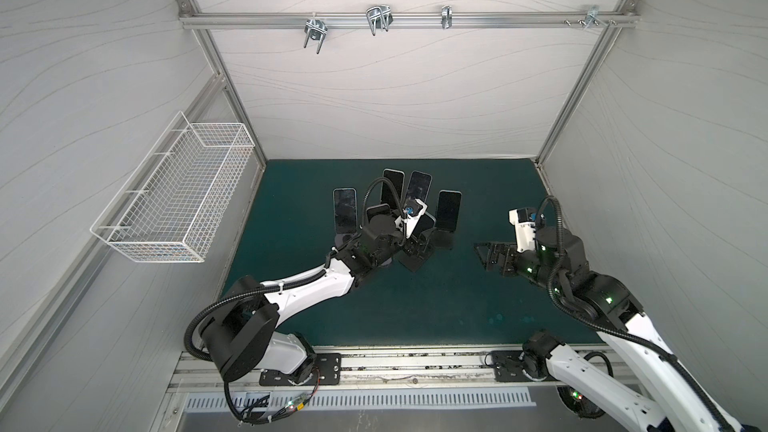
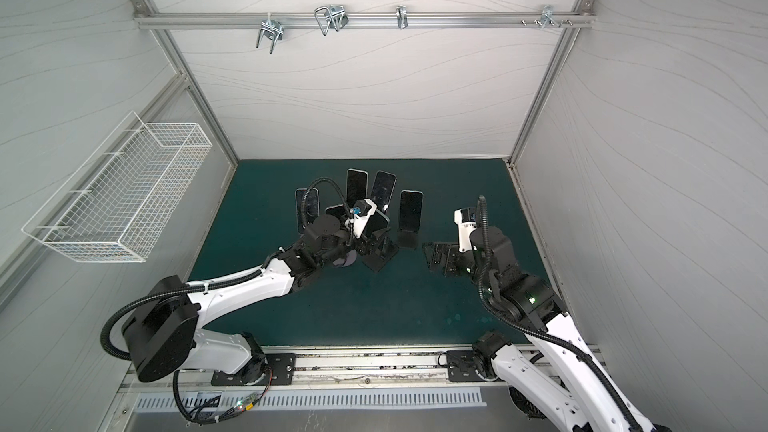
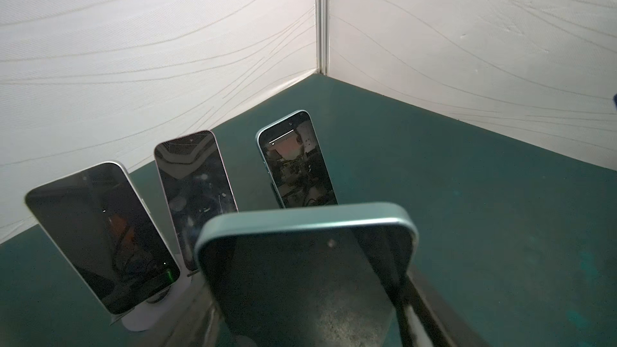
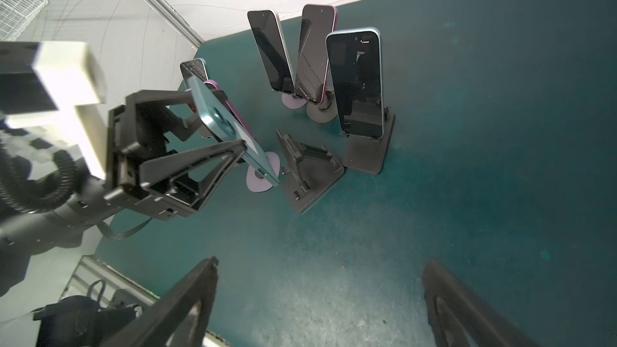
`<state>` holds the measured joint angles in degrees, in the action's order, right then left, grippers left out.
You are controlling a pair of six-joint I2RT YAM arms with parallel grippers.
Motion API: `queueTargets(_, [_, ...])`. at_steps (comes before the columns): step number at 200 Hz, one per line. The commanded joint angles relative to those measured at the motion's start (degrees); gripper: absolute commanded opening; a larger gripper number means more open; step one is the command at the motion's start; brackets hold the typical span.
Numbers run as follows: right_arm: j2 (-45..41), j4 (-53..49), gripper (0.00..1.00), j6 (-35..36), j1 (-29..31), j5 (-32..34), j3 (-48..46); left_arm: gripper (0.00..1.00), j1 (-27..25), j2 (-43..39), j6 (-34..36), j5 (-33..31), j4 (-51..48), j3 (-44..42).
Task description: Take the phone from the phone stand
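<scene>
Left gripper [image 4: 220, 120] pinching teal phone [image 3: 300, 278] by its edges, just beside empty black stand [image 4: 310, 175]; right gripper [image 4: 322, 262] spread wide, holding nothing, over green mat [image 4: 467, 161]

On the green counter [image 2: 374, 309] a cluster of dark-screened phones [image 2: 357, 187] leans in stands [image 2: 408, 238]. The left claw [image 2: 370, 245] sits in the cluster beside a teal-edged phone [image 2: 381, 223], its jaws hidden beneath the wrist camera [image 2: 365, 209]. The right claw [image 2: 428, 257] hovers spread wide, just right of the cluster. A white wire basket [image 2: 120, 205] hangs on the left wall [image 2: 62, 76].
</scene>
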<state>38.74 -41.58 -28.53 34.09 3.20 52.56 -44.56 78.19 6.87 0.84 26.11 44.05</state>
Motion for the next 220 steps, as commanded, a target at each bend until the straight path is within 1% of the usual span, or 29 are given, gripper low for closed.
queueTargets(1, [-0.7, -1.3, 0.95, -3.4, -0.1, -1.4, -0.1, 0.68, -0.4, -3.6, 1.3, -0.1, 2.6, 1.0])
queueTargets(79, [-0.1, 0.5, 0.91, -5.3, 0.9, -4.0, -0.2, 0.67, -0.5, -10.8, -0.8, 0.5, -1.3, 0.8])
queueTargets(83, [-0.2, 0.5, 0.91, -5.5, 1.1, -4.1, -0.2, 0.67, -0.6, -11.1, -0.9, 0.4, -3.4, 0.9])
queueTargets(98, [0.1, 0.8, 0.9, -6.7, 2.1, -4.1, -0.3, 0.67, -0.5, -12.6, -1.0, 0.1, -5.4, 1.0])
queueTargets(135, [0.8, 2.5, 0.89, -8.8, 6.5, -2.5, -0.9, 0.67, -0.6, -16.3, -1.6, -0.5, -9.8, 0.8])
queueTargets(191, [3.5, 4.8, 0.87, -7.3, 15.4, 2.8, 0.6, 0.67, -0.5, -22.9, -2.0, -3.5, -15.5, -0.9])
queueTargets(220, [4.8, 5.6, 0.87, -6.9, 18.1, 4.8, 1.1, 0.67, -0.6, -25.9, -1.3, -4.7, -19.3, -1.1])
